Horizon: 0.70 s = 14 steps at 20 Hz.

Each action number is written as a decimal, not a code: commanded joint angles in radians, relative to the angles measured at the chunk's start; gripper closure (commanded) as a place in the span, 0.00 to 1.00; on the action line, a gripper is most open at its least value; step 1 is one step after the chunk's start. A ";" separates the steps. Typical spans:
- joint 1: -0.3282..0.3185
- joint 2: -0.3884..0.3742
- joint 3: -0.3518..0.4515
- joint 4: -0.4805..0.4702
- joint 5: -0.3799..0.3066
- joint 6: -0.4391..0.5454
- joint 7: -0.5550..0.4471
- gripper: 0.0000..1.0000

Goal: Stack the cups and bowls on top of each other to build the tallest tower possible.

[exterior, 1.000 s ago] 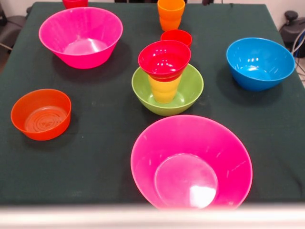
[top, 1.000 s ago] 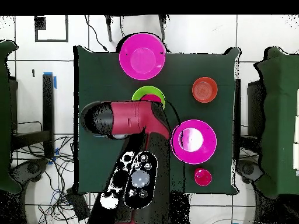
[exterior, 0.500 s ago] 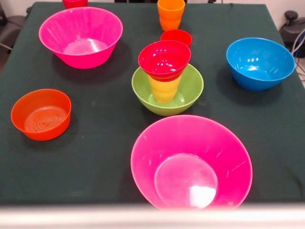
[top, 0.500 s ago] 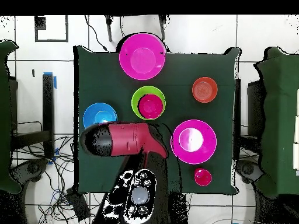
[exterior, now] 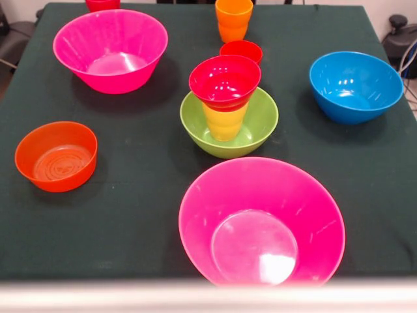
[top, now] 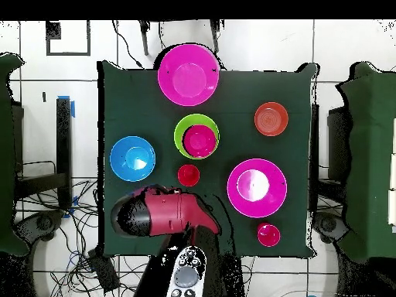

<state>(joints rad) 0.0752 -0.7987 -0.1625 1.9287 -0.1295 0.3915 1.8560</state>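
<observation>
Overhead view shows the red arm [top: 166,216] drawn back over the worktop's [top: 232,100] near edge; whether its hand is clenched or released I cannot tell. The tower [exterior: 225,104] stands mid-worktop, its small red bowl [exterior: 225,79] seemingly level.

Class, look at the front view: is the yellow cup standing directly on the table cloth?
No. The yellow cup stands inside the lime-green bowl, with the small red bowl resting on top of it.
</observation>
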 commanded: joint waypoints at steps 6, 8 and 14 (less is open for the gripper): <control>-0.039 0.016 0.095 0.207 -0.110 -0.181 0.061 0.00; -0.043 0.032 0.090 0.214 -0.124 -0.209 0.065 0.00; -0.041 0.075 0.080 0.210 -0.137 -0.265 0.092 0.00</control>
<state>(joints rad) 0.0526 -0.7972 -0.1606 2.0878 -0.2082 0.1976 1.8560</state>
